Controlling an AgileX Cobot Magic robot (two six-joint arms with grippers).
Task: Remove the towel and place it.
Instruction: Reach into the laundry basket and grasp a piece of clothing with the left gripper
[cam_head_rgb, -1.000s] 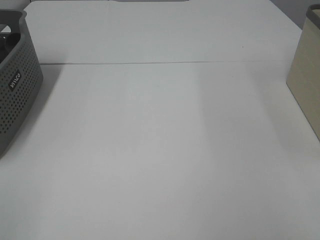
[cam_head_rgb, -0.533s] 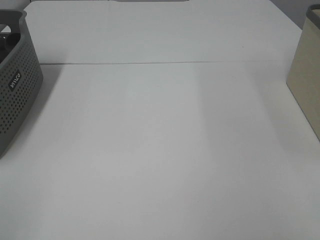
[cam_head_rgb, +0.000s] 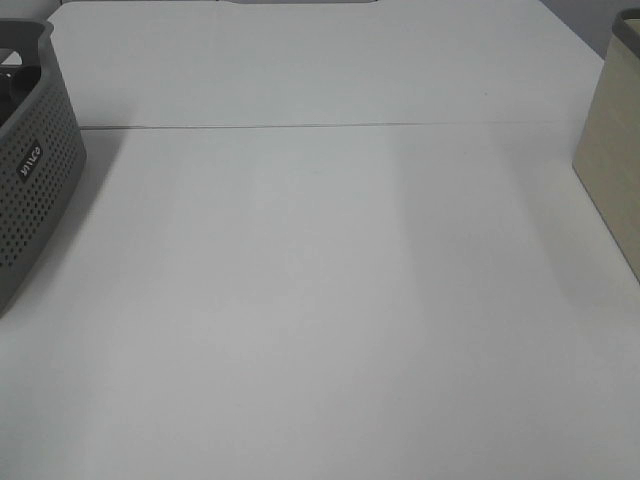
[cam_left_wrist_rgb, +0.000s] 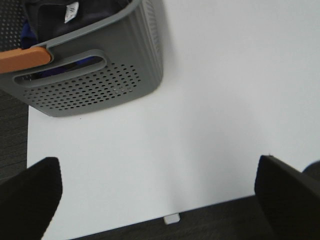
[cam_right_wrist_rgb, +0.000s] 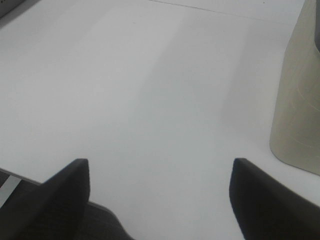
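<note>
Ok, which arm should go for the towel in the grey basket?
Left. Its wrist view shows the grey basket close ahead with the dark towel inside, and the left gripper is open. The right gripper, also open, sits by the beige bin on the opposite side.

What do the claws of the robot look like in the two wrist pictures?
Only the finger ends show. The left claw has two black, matte fingers with blunt rounded ends; the right claw has the same dark fingers. No cables, markings or arm links are in view.
</note>
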